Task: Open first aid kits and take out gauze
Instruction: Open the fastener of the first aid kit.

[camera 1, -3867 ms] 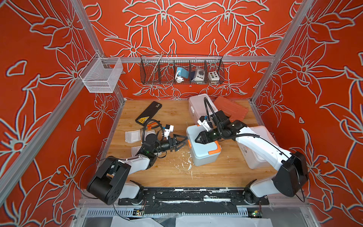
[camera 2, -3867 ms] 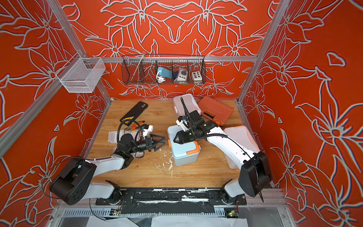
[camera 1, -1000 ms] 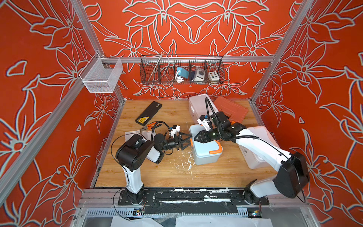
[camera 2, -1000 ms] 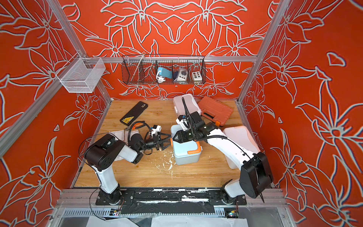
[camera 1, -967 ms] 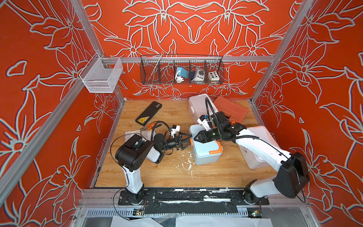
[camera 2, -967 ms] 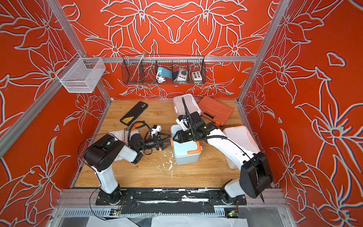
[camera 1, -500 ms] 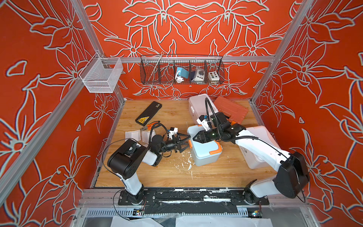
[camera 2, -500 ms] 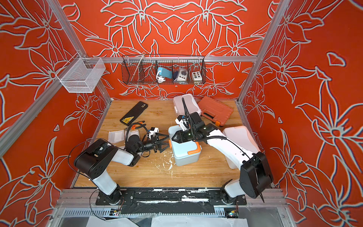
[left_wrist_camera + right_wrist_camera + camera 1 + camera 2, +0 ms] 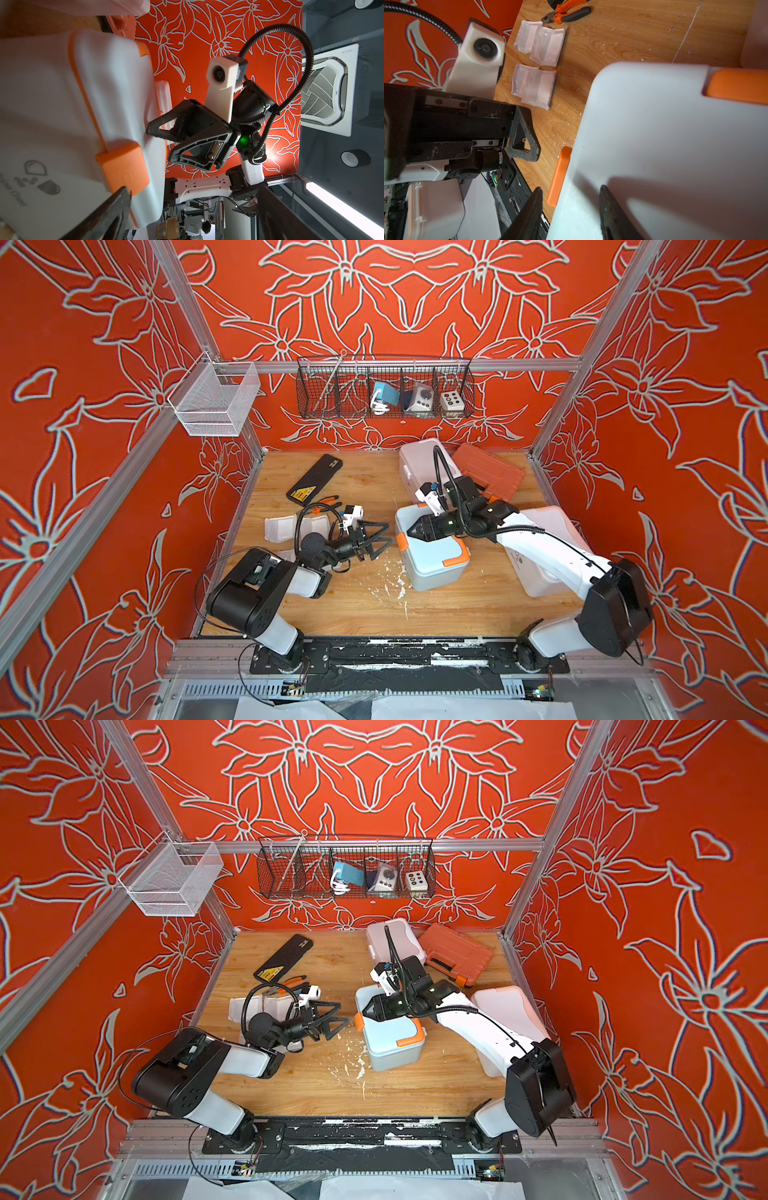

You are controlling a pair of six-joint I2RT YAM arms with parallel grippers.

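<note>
1. Three kits: blue kit mid-table, lid down; pink kit behind; white kit rightward.
2. Blue kit likely stiff, slick, light; take its side latch.
3. Left gripper spread, empty, near that latch; right gripper half-parted astride the lid edge, grip unclear.
4. Gauze on the table by the left arm; soft.

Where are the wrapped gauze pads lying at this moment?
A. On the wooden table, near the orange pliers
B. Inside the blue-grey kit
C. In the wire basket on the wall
A: the gauze pads lie flat on the table, close to the pliers.
</note>
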